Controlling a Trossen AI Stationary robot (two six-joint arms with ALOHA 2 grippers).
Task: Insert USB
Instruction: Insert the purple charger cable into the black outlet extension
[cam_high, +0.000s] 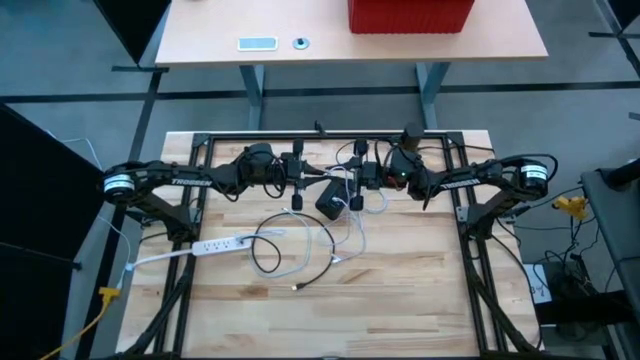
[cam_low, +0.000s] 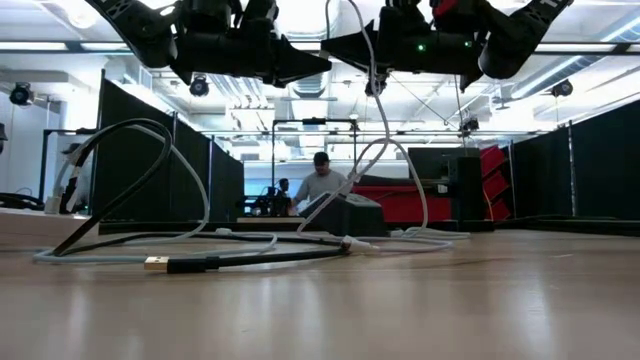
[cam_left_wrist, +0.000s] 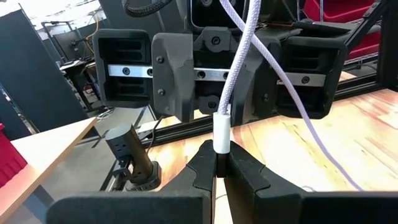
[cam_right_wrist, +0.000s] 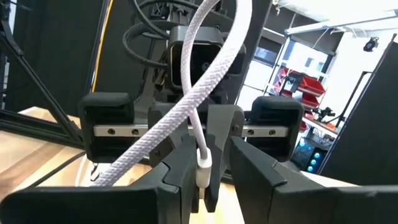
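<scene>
Both arms are raised above the far centre of the light wooden slatted surface (cam_high: 400, 290), their grippers facing each other at close range. The left gripper (cam_left_wrist: 219, 167) is closed on the white plug housing (cam_left_wrist: 221, 132) of a pale lilac braided USB cable (cam_left_wrist: 239, 68); the cable rises from the plug and curves away across the opposing gripper. In the right wrist view, the right gripper (cam_right_wrist: 204, 163) has its fingers (cam_right_wrist: 249, 163) set narrowly either side of the same white plug; whether they clamp it cannot be determined.

A black box-shaped charger block (cam_high: 331, 202) lies on the surface just below the two grippers. A white power strip (cam_high: 216, 244) lies toward the left side. A black cable with a gold USB connector (cam_low: 157, 264) lies loosely coiled at centre, near the power strip.
</scene>
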